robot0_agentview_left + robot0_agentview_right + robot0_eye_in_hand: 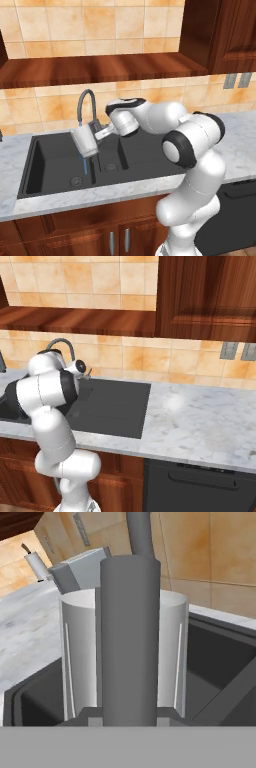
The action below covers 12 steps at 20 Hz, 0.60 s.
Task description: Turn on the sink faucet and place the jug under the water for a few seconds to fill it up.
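Note:
The jug [85, 142], pale and translucent, hangs slightly tilted over the large bowl of the dark sink [47, 167], right under the spout of the grey gooseneck sink faucet [86, 102]. My gripper [99, 133] is shut on the jug's handle from the right. A thin blue line of water [85, 166] shows beneath the jug, running down to the basin floor. In the hand view the jug [80, 652] stands close, its grey handle [130, 642] between my fingers, with the faucet neck [140, 534] behind it. The faucet arch [60, 343] shows above my arm.
Grey marble counter [240, 150] surrounds the sink, with a wide stretch to the right [200, 416]. A wooden shelf [100, 67] runs above the tiled wall, and a dark cabinet [210, 296] hangs at the right. The sink's drainboard [117, 406] lies beside my arm.

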Motion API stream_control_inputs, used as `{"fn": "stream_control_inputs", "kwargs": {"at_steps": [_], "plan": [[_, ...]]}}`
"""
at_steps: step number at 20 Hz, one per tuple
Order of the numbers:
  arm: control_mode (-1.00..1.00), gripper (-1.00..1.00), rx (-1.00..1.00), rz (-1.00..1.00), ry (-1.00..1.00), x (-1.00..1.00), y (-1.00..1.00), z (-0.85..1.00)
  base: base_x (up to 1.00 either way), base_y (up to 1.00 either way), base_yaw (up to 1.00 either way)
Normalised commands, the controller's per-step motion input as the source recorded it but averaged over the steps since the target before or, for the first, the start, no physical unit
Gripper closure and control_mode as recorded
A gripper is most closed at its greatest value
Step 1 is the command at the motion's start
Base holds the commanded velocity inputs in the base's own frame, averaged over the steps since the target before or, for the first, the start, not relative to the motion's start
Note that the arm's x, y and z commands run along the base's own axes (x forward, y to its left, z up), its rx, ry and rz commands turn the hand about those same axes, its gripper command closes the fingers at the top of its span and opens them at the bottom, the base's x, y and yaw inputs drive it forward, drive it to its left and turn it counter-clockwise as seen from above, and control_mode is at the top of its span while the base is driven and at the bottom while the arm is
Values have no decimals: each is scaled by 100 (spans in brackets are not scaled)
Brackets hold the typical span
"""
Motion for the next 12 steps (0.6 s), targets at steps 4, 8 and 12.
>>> {"fn": "stream_control_inputs", "kwargs": {"at_steps": [4, 8, 12], "plan": [[-100, 100, 0, 0, 0, 16, 8, -10, 0, 0, 0], [-100, 100, 0, 0, 0, 16, 0, -20, 0, 0, 0], [-100, 100, 0, 0, 0, 22, 0, -16, 0, 0, 0]]}}
